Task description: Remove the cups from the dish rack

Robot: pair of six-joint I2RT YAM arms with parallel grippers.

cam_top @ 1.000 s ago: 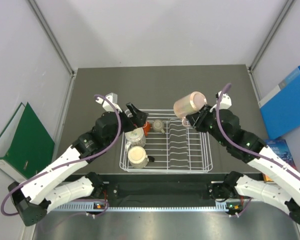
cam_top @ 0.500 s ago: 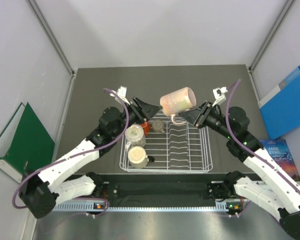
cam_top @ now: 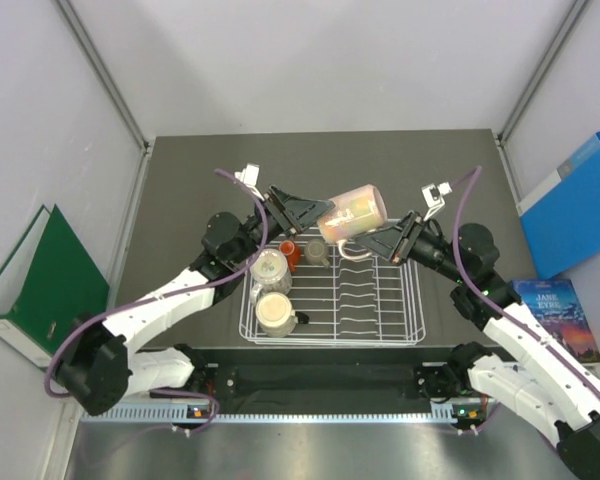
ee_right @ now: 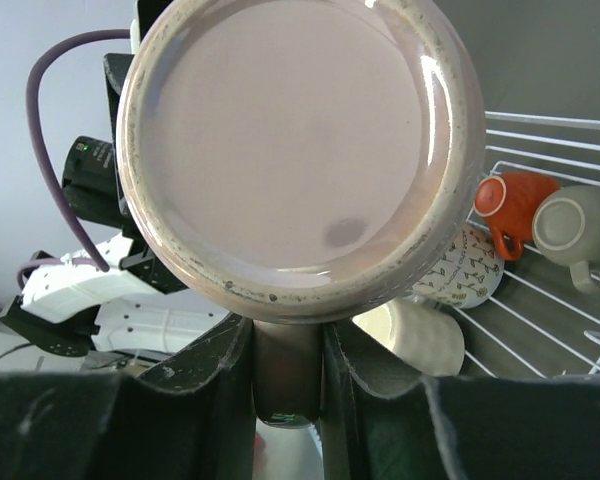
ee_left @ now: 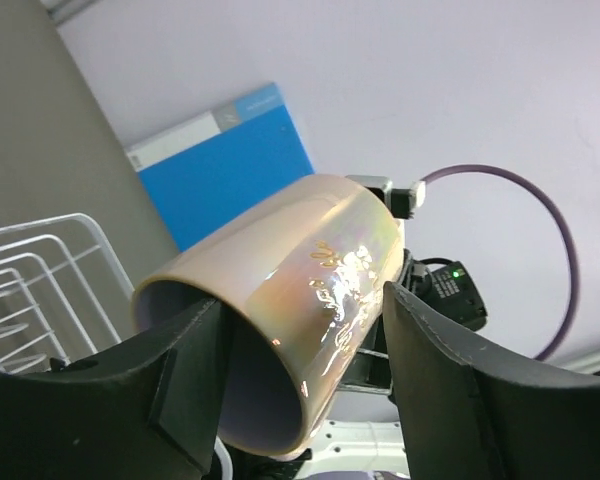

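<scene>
Top external, far left: a green binder (cam_top: 45, 280) lies off the table (cam_top: 180, 170); you can read no writing on it
Left arm: your left arm (cam_top: 160, 305) stretches from the near left corner up and to the right; its wrist is over the rack's far left corner
Left gripper: the left gripper (cam_top: 315, 213) has its jaws spread wide to either side of the mug's open end; the left wrist view does not settle whether the pads touch
Mug: the pinkish-beige mug (cam_top: 353, 212) lies on its side in the air above the far edge of the dish rack (cam_top: 380, 300); the gold print on its wall is too blurred to read
In the rack: speckled mug (cam_top: 270, 268) and cream mug (cam_top: 275, 312) at the left end; small red-orange cup (cam_top: 290, 250) and small tan cup (cam_top: 318, 250) along the far side
Right gripper: the right gripper (ee_right: 288, 345) is clamped on the mug's handle; the mug's base faces its camera
Right arm: your right arm (cam_top: 520, 320) reaches in from the near right, forearm pointing left
Writing: the blue binder (cam_top: 570, 205) has a white label strip, its text too small to read; the book (cam_top: 555, 305) reads "JANE EYRE"
</scene>
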